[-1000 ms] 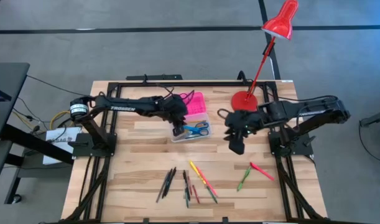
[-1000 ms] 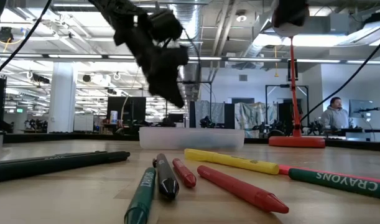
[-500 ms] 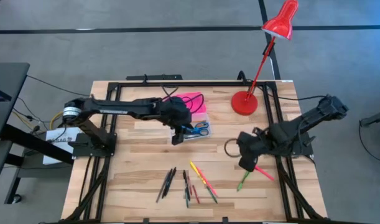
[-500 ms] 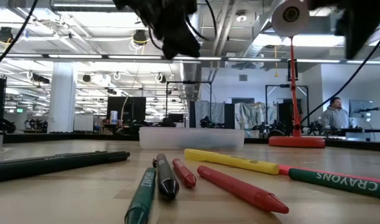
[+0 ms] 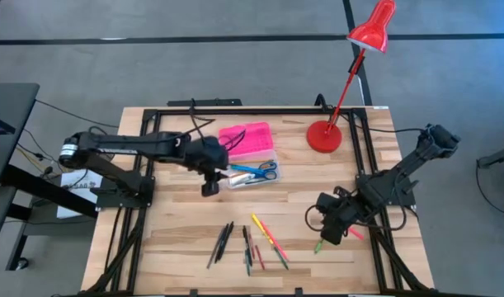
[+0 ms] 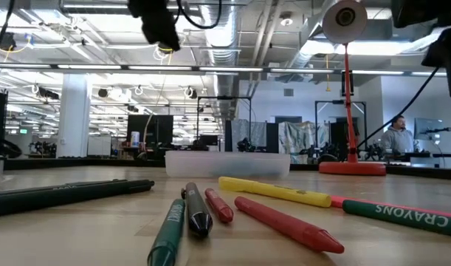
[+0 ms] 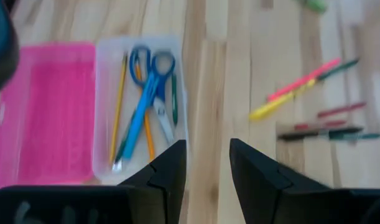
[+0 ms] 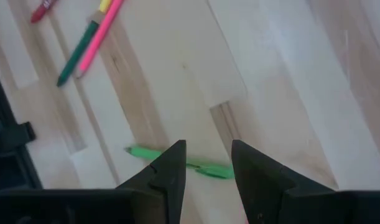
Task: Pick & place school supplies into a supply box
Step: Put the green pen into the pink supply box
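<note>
**School supplies: thin, light and apt to roll, so I want a pinch at mid-length**

School supplies lie in three places. Nearest the front edge of the table [image 5: 169, 247] I see a loose cluster of pens and crayons [image 5: 250, 241] in dark, red, yellow and green; in the low view the red crayon [image 6: 284, 224] and the yellow crayon [image 6: 277, 191] lie flat, close together, some touching. I judge them light and stiff, round enough to roll, and the waxy ones could snap under a hard squeeze. I would take each across its middle, jaws set square to its length, picking from the outside of the cluster first.

Toward the right side, my right gripper [image 8: 205, 171] hangs well above the green marker [image 8: 177, 163], fingers spread with the marker showing in the gap between them; nothing is held. A pink piece lies beside it, mostly hidden under the arm.

Farther back, the left gripper [image 7: 207, 165] hovers beside the supply box [image 5: 250, 174], fingers spread and empty. The clear base already holds the scissors [image 7: 146, 93] and a few pencils; its pink lid [image 5: 246, 137] lies open flat behind. Beyond that stands a red lamp [image 5: 350, 74].
</note>
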`<state>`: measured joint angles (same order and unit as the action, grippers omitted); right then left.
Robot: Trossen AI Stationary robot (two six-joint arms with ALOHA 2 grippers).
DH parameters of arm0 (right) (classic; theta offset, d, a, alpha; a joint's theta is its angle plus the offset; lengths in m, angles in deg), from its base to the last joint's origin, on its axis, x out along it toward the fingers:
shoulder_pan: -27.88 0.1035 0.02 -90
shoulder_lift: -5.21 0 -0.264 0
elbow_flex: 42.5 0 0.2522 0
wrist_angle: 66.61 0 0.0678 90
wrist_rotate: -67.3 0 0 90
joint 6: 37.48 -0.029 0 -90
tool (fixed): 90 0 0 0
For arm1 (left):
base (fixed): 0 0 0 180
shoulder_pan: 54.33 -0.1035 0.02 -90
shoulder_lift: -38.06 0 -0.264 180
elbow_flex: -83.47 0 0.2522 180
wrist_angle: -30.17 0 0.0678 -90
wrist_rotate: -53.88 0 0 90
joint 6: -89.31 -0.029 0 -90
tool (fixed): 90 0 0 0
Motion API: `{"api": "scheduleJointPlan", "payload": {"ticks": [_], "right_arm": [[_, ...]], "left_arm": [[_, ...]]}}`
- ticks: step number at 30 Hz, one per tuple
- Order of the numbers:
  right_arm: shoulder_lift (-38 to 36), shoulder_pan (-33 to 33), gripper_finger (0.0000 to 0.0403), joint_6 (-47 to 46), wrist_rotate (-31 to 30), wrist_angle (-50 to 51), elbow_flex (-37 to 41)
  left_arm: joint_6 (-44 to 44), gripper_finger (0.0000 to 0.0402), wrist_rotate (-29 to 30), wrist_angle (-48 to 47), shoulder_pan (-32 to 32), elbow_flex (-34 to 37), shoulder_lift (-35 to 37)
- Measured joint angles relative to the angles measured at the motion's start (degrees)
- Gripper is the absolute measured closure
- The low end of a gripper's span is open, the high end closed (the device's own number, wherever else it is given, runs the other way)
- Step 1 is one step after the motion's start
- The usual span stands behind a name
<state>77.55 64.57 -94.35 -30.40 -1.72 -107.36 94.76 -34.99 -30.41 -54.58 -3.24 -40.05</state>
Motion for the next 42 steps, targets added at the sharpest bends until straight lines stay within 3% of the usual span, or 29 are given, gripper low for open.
{"api": "scheduleJointPlan", "payload": {"ticks": [6,13,21,33,42], "right_arm": [[0.02,2.76,0.0282,6.37,0.07,0.06,3.23],[0.04,4.92,0.0282,22.52,0.35,-1.55,6.70],[0.09,4.80,0.0282,35.88,0.36,-12.47,10.22],[0.11,4.82,0.0282,40.84,2.25,-22.29,15.29],[2.99,4.93,0.0282,45.80,3.00,-24.02,16.10]], "left_arm": [[4.06,0.0286,5.72,-3.90,5.11,0.01,-0.14],[9.94,0.0286,9.10,-3.85,8.91,0.02,-0.24],[18.04,0.0286,16.34,-3.90,15.23,0.02,-0.26],[30.50,0.0286,28.01,-9.51,23.52,0.04,-0.26],[34.10,0.0286,33.31,-10.93,25.86,0.04,-0.26]]}}
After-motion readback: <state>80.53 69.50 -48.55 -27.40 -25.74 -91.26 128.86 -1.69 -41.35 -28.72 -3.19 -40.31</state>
